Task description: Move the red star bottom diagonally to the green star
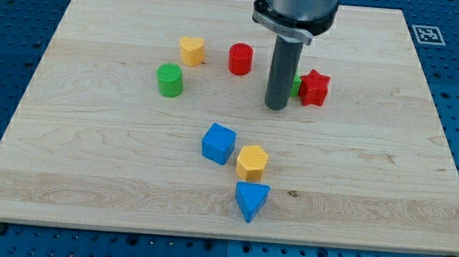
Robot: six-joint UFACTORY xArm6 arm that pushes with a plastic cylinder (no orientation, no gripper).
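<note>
The red star [315, 88] lies on the wooden board at the view's upper right of centre. The green star [296, 84] is right beside it on its left, touching it, and is mostly hidden behind the rod; only a sliver shows. My tip [275, 107] rests on the board just left of and slightly below the green star, a short way left of the red star.
A red cylinder [241, 59], a yellow heart [191, 50] and a green cylinder [169, 80] lie to the tip's left. A blue cube [218, 143], a yellow hexagonal block [252, 161] and a blue triangular block [252, 200] sit below it. The board's edge [221, 239] runs along the view's bottom.
</note>
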